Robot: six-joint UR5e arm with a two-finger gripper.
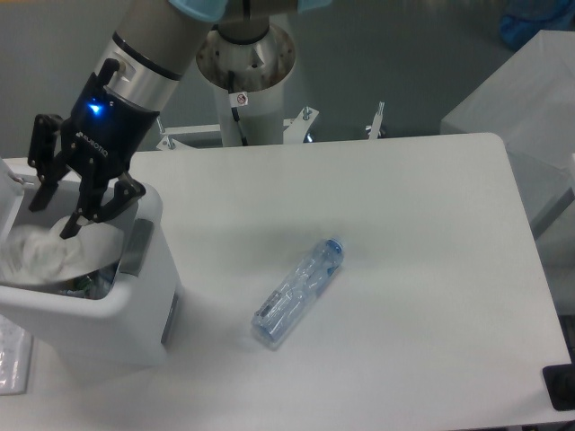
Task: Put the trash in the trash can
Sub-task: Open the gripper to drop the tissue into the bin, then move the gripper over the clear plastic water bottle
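Two pieces of trash are in view, and you have one of them over the bin. Your gripper [52, 215] sits at the far left, above the open top of the trash can [135, 305], with its black fingers [38, 175] spread apart and pointing down, so it reads as open and holding nothing. Just under the fingertips the crumpled wrapper [40, 256] lies in the mouth of the trash can, a pale white lump against the inner wall; whether a fingertip touches it you cannot tell from this view. A blue light glows on the gripper's wrist. Inside the trash can, below the wrapper, some darker bits show, too small to name. A grey handle panel [137, 245] sits on the right side of the bin's rim, and the white lid [11, 193] stands up at the far left edge. The bin stands on the white table [422, 269] at its near left corner. Your other item, the bottle [298, 293], lies flat on the table near the middle, well apart from the trash can and to its right, angled with its blue cap [334, 243] toward the far right and its base toward the near left. The arm's base post [247, 76] rises behind the far edge of the table.
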